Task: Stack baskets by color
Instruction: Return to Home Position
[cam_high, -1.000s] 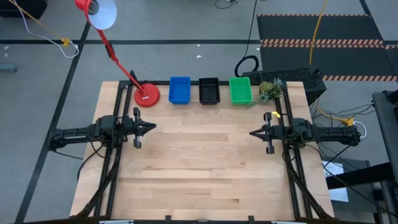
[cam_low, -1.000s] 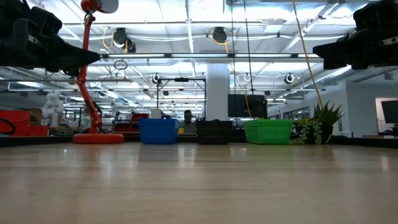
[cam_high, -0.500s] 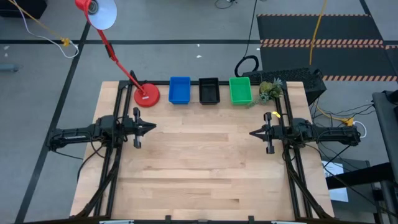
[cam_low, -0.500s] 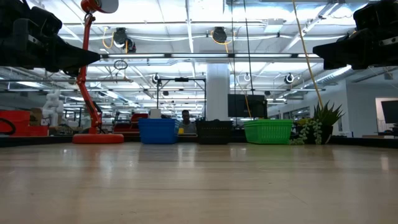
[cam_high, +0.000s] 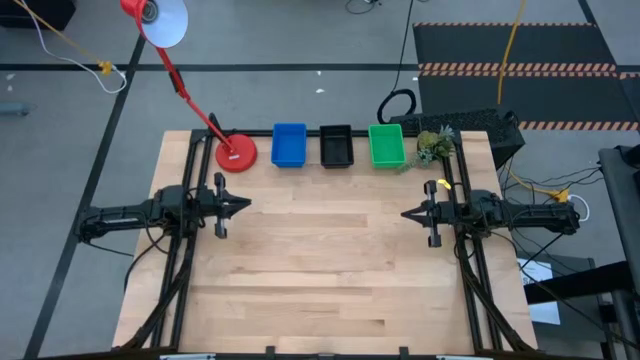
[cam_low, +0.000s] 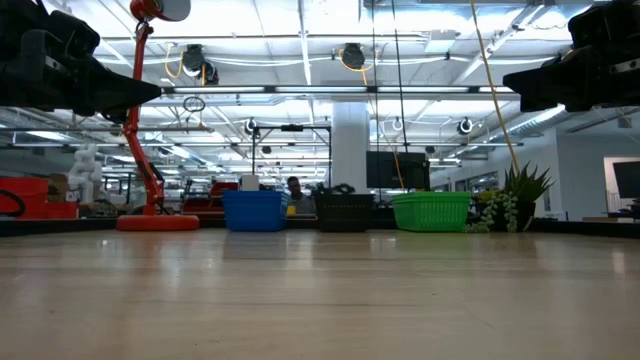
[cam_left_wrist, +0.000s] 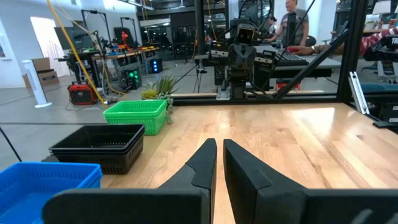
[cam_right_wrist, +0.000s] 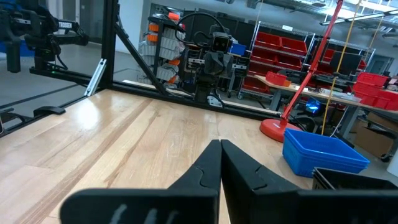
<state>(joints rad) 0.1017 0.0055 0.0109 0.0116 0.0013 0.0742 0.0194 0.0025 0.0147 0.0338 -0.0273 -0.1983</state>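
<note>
Three stacks of baskets stand in a row on their bottoms along the table's far edge: blue (cam_high: 289, 145), black (cam_high: 336, 146) and green (cam_high: 386, 145). In the left wrist view the black stack (cam_left_wrist: 99, 146) shows several nested rims. My left gripper (cam_high: 245, 206) hovers level above the table's left side, pointing right. Its fingers (cam_left_wrist: 205, 165) are shut but for a thin slit, with nothing between them. My right gripper (cam_high: 405, 214) hovers level at the right side, pointing left, shut and empty (cam_right_wrist: 220, 144). Both stand well short of the baskets.
A red lamp base (cam_high: 236, 153) stands left of the blue stack, and its arm leans off to the far left. A small plant (cam_high: 433, 147) stands right of the green stack. Bare wooden tabletop (cam_high: 330, 260) lies between and in front of the arms.
</note>
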